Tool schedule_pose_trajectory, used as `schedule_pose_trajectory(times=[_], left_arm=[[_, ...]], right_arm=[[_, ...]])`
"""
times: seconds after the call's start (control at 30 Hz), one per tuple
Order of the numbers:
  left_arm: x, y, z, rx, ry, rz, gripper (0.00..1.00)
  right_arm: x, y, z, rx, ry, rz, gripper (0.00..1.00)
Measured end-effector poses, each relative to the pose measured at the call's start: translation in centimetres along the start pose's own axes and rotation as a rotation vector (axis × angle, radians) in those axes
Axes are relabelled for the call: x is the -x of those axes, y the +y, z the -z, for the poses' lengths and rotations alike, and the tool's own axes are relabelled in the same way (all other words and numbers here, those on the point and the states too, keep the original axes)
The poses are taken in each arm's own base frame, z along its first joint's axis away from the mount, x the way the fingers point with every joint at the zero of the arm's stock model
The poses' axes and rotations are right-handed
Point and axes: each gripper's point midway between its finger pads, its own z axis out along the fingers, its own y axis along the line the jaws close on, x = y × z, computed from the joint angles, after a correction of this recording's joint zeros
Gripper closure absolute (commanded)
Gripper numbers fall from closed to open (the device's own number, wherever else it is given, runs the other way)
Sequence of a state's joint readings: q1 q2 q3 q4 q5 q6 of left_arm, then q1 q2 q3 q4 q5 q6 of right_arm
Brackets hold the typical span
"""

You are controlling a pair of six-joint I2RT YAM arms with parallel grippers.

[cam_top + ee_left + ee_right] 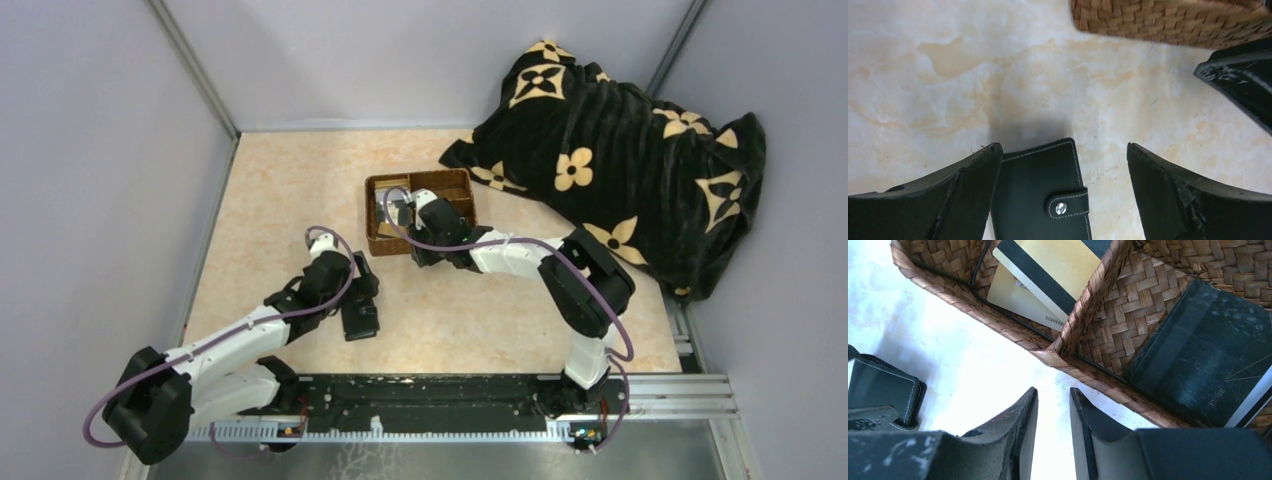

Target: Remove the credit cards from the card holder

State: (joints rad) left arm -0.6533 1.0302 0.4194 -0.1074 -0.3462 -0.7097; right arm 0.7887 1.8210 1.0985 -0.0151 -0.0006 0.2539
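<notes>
Left claw (360, 300) hung low over the worktop (280, 200), near the tray (440, 176). From the left wrist, released wide, it straddled the closed holder (1040, 195). From the right wrist, right claw (1053, 390), slightly parted and empty, stood by the tray wall; gold cards (1048, 265) and a dark card (1208, 365) lay in separate compartments.

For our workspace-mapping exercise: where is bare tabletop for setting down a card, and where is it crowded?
Free: the far-left tabletop between the wall and wicker tray; also the near strip between card holder and right arm. Crowded: around the tray and blanket.
</notes>
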Motion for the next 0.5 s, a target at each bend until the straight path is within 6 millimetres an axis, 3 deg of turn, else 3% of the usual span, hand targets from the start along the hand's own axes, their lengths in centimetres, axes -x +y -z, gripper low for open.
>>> schedule_pose_trajectory(times=[0.2, 0.5], left_arm=[[-2.6, 0.0, 0.7, -0.006, 0.113, 0.015, 0.00], [-4.4, 0.1, 2.3, 0.028, 0.226, -0.008, 0.00]], right_arm=[[-0.1, -0.2, 0.6, -0.005, -0.007, 0.001, 0.67], [-1.0, -0.6, 0.6, -0.020, 0.008, 0.001, 0.66]])
